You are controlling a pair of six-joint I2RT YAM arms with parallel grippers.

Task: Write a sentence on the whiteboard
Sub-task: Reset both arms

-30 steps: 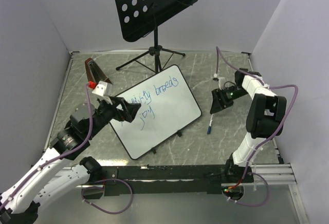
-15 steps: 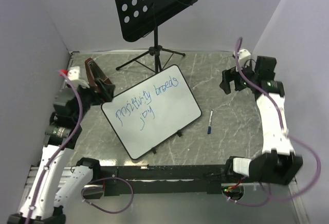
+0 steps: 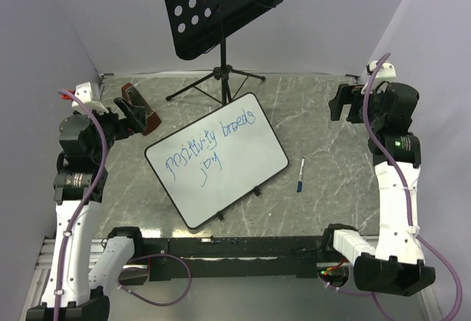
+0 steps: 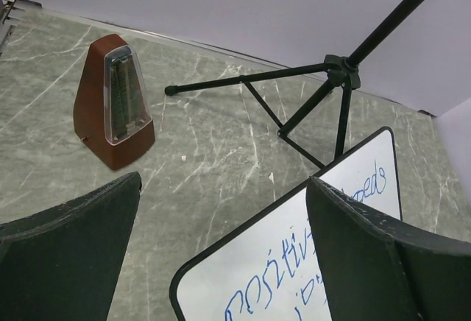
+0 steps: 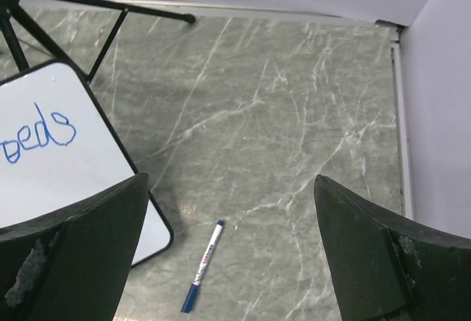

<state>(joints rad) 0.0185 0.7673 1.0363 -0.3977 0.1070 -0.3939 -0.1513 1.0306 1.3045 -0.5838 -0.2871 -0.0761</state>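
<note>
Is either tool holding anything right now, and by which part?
Nothing is held. The left tool and right tool are both open and empty; the marker lies on the table beside the whiteboard.

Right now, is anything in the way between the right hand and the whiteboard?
Nothing visible blocks it. Only a pen lies flat on the table between the open right hand and the whiteboard.

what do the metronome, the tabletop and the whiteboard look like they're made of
The metronome: reddish-brown case, likely wood or wood-look plastic, with a clear front cover. The tabletop: grey-green with white veins, marble-look, possibly printed laminate. The whiteboard: smooth white face, thin black rim, probably plastic.
</note>
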